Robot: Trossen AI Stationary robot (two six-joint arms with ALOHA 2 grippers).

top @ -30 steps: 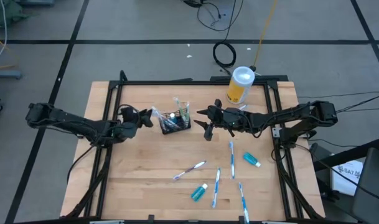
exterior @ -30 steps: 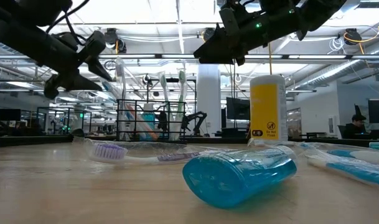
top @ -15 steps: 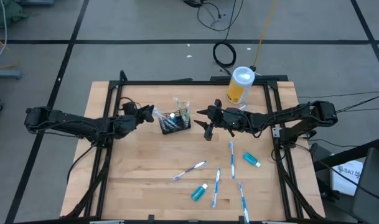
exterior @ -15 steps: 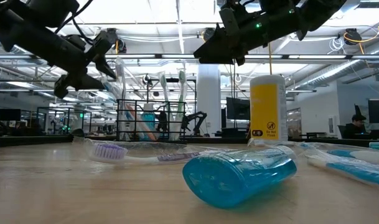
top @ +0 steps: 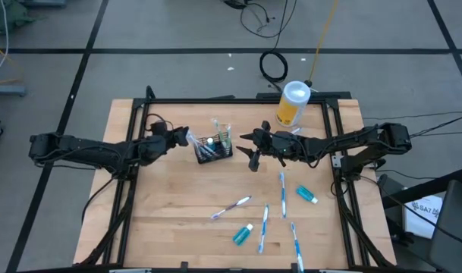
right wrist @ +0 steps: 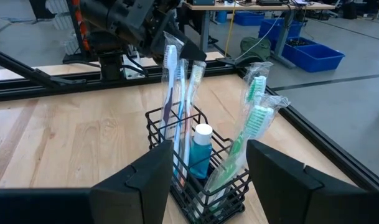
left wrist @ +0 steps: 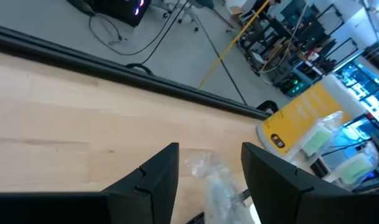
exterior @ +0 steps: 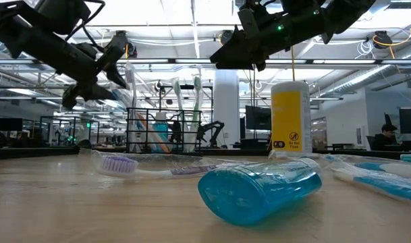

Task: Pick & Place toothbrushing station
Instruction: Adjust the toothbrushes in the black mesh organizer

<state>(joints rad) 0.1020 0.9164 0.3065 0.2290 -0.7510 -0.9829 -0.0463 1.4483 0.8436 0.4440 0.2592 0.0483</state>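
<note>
The black wire-mesh caddy [top: 214, 149] [right wrist: 201, 180] stands on the table's far middle. Wrapped toothbrushes and a teal tube stand upright in it. One clear-wrapped toothbrush [top: 193, 140] [exterior: 129, 77] leans out toward the left. My left gripper [top: 185, 139] [left wrist: 208, 180] is open, level with that wrapper's top [left wrist: 215, 180], one finger on either side of it. My right gripper [top: 251, 154] [right wrist: 205, 190] hovers open just right of the caddy, with nothing between its fingers. My left gripper's fingers stand on either side of the leaning toothbrush's wrapper top [left wrist: 205, 165], coming level from the table's left. I cannot tell whether either finger touches the wrapper. The toothbrush's lower end stays in the caddy.
Several loose toothbrushes [top: 231, 206] [top: 282, 189] and two teal tubes [top: 243, 234] [top: 306, 195] lie on the near right of the table. A yellow canister [top: 293, 104] with a white lid stands at the far edge. A black frame rail [top: 231, 100] borders the table.
My left gripper has swung a little toward the table's far edge and the caddy, with its finger gap unchanged. The leaning toothbrush and the caddy have stayed where they were.
</note>
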